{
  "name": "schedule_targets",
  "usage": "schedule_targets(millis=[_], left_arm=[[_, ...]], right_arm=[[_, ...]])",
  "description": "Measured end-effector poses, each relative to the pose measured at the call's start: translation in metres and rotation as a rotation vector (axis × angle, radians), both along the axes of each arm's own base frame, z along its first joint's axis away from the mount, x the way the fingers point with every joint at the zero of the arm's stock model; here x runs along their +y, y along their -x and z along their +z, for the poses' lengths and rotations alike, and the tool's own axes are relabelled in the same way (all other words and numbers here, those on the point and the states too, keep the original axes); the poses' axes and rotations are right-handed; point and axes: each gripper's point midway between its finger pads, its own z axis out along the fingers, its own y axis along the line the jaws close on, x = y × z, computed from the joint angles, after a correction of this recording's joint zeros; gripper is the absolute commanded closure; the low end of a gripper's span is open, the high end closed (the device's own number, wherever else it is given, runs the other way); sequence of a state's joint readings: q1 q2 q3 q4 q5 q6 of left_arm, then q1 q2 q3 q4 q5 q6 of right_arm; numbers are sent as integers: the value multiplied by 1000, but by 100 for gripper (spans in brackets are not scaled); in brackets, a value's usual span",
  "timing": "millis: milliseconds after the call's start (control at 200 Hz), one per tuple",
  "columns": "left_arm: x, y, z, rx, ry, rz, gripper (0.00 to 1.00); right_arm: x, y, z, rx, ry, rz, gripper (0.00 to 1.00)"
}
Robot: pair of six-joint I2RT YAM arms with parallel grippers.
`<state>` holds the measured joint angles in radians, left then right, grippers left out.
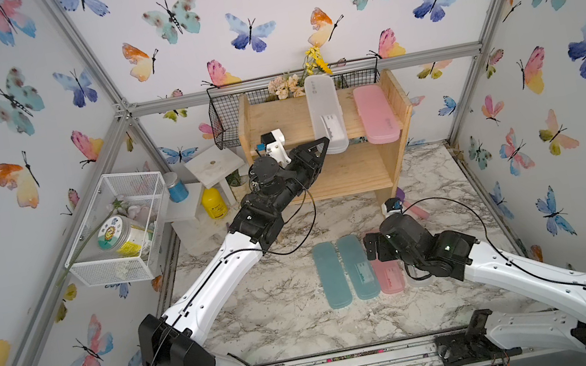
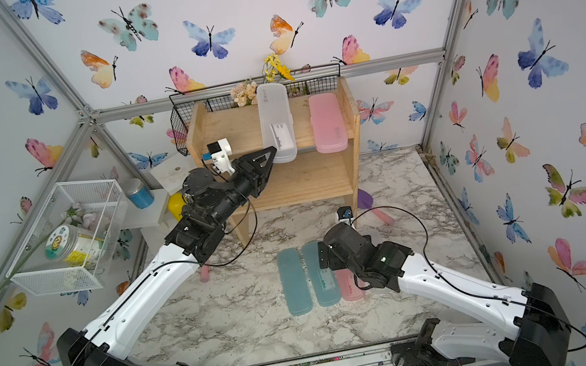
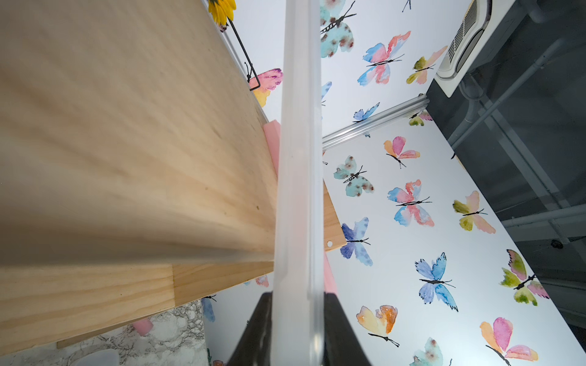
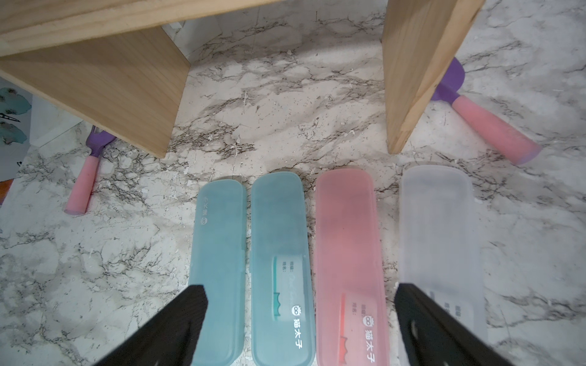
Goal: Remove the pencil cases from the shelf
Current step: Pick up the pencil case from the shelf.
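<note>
On the top tier of the wooden shelf (image 1: pixel 396 92) lie a white pencil case (image 1: pixel 326 113) and, to its right, a pink pencil case (image 1: pixel 376 112). My left gripper (image 1: pixel 324 142) is shut on the white case's near end, which overhangs the tier's front edge. In the left wrist view the white case (image 3: pixel 298 190) runs edge-on between the black fingers (image 3: pixel 342 329). On the marble floor lie two teal cases (image 4: pixel 218 269) (image 4: pixel 280 253), a pink one (image 4: pixel 347 247) and a white one (image 4: pixel 440 237). My right gripper (image 4: pixel 301 291) hovers open just above them, holding nothing.
A black wire basket (image 1: pixel 231 121) with flowers hangs behind the shelf. At the left stand a white mesh basket (image 1: pixel 116 227), a white step stand (image 1: pixel 215 165), a yellow bottle (image 1: pixel 214 202) and a blue jar (image 1: pixel 176 186). Pink-handled garden tools (image 4: pixel 494 130) (image 4: pixel 84 183) lie by the shelf legs.
</note>
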<state>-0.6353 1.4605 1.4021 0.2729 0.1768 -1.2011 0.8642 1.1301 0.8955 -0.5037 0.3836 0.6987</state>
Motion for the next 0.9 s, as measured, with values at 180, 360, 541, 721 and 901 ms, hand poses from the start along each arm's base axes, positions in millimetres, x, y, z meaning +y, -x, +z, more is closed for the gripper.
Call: schedule_targets(millis=[180, 360, 541, 721, 901], left_arm=[[7, 10, -6, -37, -6, 3, 85], [41, 57, -30, -156, -130, 47, 85], [97, 123, -98, -282, -272, 124, 86], [129, 153, -148, -335, -370, 197, 86], [143, 158, -158, -354, -419, 244, 86]], right_arm=[[3, 2, 0, 11, -9, 14, 1], [10, 4, 38, -23, -80, 51, 1], [34, 7, 127, -162, -212, 114, 1], [106, 29, 151, -188, -254, 279, 1], [160, 26, 147, -162, -286, 371, 1]])
